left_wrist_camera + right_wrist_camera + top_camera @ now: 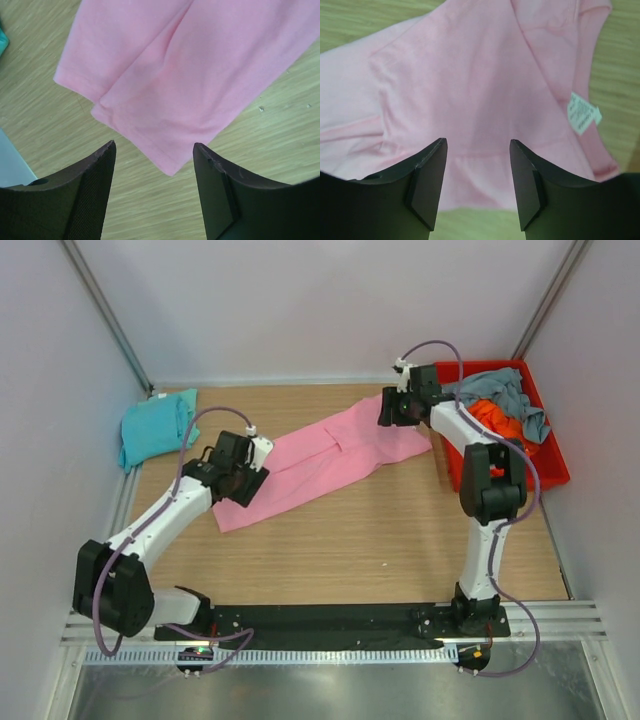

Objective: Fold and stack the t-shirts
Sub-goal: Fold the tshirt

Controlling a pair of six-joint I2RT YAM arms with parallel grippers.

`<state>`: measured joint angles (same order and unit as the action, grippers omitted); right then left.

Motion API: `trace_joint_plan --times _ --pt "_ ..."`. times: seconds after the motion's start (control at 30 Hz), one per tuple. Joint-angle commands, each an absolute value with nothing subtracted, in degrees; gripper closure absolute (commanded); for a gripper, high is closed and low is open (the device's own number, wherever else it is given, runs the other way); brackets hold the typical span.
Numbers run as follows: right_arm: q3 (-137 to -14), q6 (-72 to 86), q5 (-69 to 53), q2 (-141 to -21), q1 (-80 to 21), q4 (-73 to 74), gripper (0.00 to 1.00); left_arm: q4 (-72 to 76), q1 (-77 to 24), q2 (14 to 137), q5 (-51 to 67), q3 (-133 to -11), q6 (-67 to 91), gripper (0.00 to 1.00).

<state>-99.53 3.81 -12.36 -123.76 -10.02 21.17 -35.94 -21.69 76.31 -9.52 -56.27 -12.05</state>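
Bench (pixel 380 530) with four t-shirts, two claws and one red bin (pixel 555 468). The pink t-shirt (pixel 330 455) lies flat on the bench as a long narrow strip, running diagonally from near left to far right. It appears already doubled lengthwise, which would explain why it is drawn out straight. One claw stands over each end, a placement that suits taking both ends at once for a crosswise fold.

The left claw (pixel 154 150) is over the hem end. Its jaws stand apart with nothing between them, and the hem corner lies just ahead of the tips. The right claw (pixel 477 144) is over the collar end, also spread and gripping nothing. The cloth lies beneath it, and one white label (pixel 583 113) shows at the neckline. Whether either claw touches the cloth cannot be told.

The teal t-shirt (pixel 155 428) rests apart at the far left corner, neatly folded, likely where the stack is meant to grow. The orange t-shirt (pixel 497 420) and the grey-blue t-shirt (pixel 505 390) lie crumpled together in the bin at the right, the grey-blue one partly over the rim. They seem to be awaiting their turn.
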Motion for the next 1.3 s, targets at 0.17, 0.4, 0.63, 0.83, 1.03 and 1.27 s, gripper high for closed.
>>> trace_joint_plan --times 0.17,0.4,0.63,0.83,1.03,1.27 --pt "-81.5 8.26 -15.47 -104.6 -9.93 15.03 0.41 -43.16 -25.49 82.26 -11.07 -52.56 -19.68 0.38" --pt "-77.43 8.0 -14.85 -103.71 -10.02 14.41 0.41 -39.74 -25.93 86.13 -17.21 -48.79 -23.11 0.4" --pt "-76.64 8.79 -13.98 -107.66 -10.02 13.45 0.41 -38.23 -26.01 89.12 -18.11 -47.55 -23.82 0.47" --pt "-78.48 8.26 -13.45 -111.96 -10.02 15.11 0.41 -39.02 -25.93 92.28 -17.05 -47.64 -23.91 0.8" --pt "-80.23 8.61 -13.27 -114.78 -10.02 16.52 0.41 -43.06 -28.03 91.06 -13.54 -47.72 -24.61 0.97" --pt "-91.48 6.86 -13.45 -124.09 -10.11 21.53 0.41 -52.36 -39.87 88.94 -7.22 -46.58 -25.49 1.0"
